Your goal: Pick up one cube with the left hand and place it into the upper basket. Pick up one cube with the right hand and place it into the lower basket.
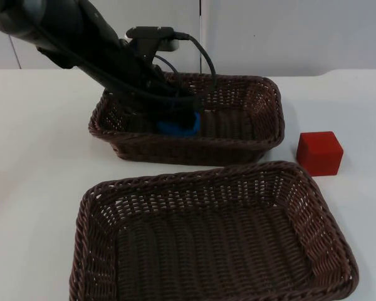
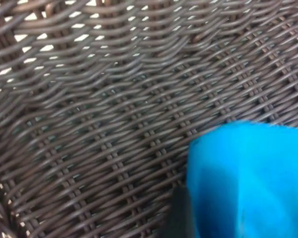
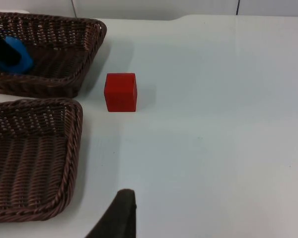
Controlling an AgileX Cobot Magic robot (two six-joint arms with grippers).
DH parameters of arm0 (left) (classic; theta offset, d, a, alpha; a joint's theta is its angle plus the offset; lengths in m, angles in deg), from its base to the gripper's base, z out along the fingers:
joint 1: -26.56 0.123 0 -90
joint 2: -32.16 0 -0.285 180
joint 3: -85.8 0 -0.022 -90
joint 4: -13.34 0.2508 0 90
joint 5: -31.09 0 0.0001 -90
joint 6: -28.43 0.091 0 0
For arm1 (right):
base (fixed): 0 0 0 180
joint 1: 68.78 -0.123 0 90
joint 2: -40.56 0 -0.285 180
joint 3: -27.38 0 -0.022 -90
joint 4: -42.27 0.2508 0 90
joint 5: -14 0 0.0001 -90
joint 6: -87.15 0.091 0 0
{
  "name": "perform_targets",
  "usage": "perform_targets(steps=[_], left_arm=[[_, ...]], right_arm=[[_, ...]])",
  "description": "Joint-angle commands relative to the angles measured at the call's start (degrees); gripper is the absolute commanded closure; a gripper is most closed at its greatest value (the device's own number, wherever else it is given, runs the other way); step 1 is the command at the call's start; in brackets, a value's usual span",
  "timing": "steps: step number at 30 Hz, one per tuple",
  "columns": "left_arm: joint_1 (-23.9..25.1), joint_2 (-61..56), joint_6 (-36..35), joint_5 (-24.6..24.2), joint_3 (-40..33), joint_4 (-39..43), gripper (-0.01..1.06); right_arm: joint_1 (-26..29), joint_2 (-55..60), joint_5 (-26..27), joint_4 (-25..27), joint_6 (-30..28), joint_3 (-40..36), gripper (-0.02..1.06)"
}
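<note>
— Left claw [image 1: 175, 119]?
— Down inside the upper basket [image 1: 250, 135], reaching in from the far left, with the blue cube [image 1: 178, 123] at its tip, low against the near wall. From the left wrist, blue cube [image 2: 248, 181] close over the woven floor of the upper basket [image 2: 114, 99]. Clenched on it or already released: cannot tell.
— And the red cube [image 1: 319, 152]?
— On the desk [image 1: 37, 157], just right of the gap between the two baskets, close to the lower basket [image 1: 88, 251] at its far right corner, apart from both rims.
— Nearer arm?
— The right one, by judgement. From the right wrist, red cube [image 3: 120, 92] ahead of the right claw [image 3: 120, 213] and a little left, well apart, bare desk [image 3: 213, 124] between. Right claw waiting; open or shut, cannot tell. Cube faces roughly square, so no long axis to favour.
</note>
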Motion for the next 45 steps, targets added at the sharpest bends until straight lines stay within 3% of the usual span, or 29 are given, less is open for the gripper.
perform_targets(steps=[1, 5, 23, 39, 45], left_arm=[[-0.34, -0.18, 0.0, 0.3, 0.47, -0.7, 0.29], [-0.34, -0.78, 0.0, -0.13, 0.47, -0.7, 0.22], [0.04, -18.2, 0.0, -1.12, 0.47, 1.99, 0.22], [0.04, -32.83, 0.0, -9.61, 0.47, 7.32, 0.22], [0.04, -35.0, -3.71, -10.97, -0.38, 8.74, 0.22]], right_arm=[[0.33, -0.16, -0.04, -0.12, 0.0, -0.1, -0.01], [0.33, -0.16, -0.04, -0.12, 0.0, -0.1, -0.01], [0.33, -0.16, -0.04, -0.12, 0.0, -0.1, -0.01], [0.33, -0.16, -0.04, -0.12, 0.0, -0.1, -0.01], [0.33, -0.16, -0.04, -0.12, 0.0, -0.1, -0.01]])
